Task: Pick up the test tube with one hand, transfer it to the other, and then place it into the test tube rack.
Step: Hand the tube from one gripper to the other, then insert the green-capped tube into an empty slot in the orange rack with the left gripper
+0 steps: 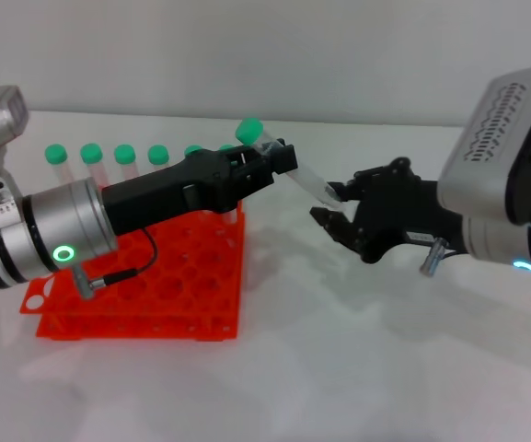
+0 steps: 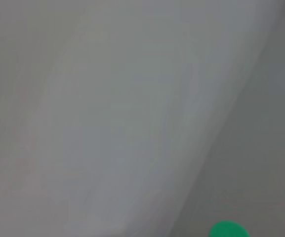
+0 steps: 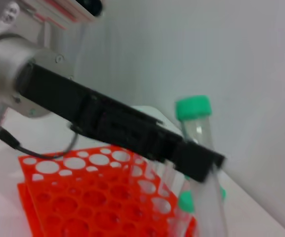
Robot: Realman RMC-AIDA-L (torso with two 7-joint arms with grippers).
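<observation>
Fingers, left gripper (image 1: 279,158): closed on the test tube (image 1: 293,166) just below its green cap, above the far right corner of the test tube rack (image 1: 145,285).
Fingers, right gripper (image 1: 334,210): at the tube's tapered tip; whether the pads are already touching the tip cannot be told.
Test tube position: held in the air, tilted, cap up and toward the rack, tip down and away from it, bridging the gap between the two grippers just right of the rack.
Stage, as judged: a hand-over seems to be under way; the tube is not yet placed in the rack.
Handling, as judged: the tube is likely light and rigid, with smooth clear plastic that may slip in a loose grip; the narrowing tip gives a poor hold, so the straight barrel below the cap is the safer place to be gripped.
Rack contents: a row of other green-capped tubes (image 1: 90,157) is standing along the rack's far edge; many round holes nearer the robot are open.
Surface: the rack is resting on a plain white tabletop (image 1: 357,368), with soft shadows cast beside it.
Room: a pale, bare wall (image 1: 247,55) is seen behind the rack; nothing else is shown.
</observation>
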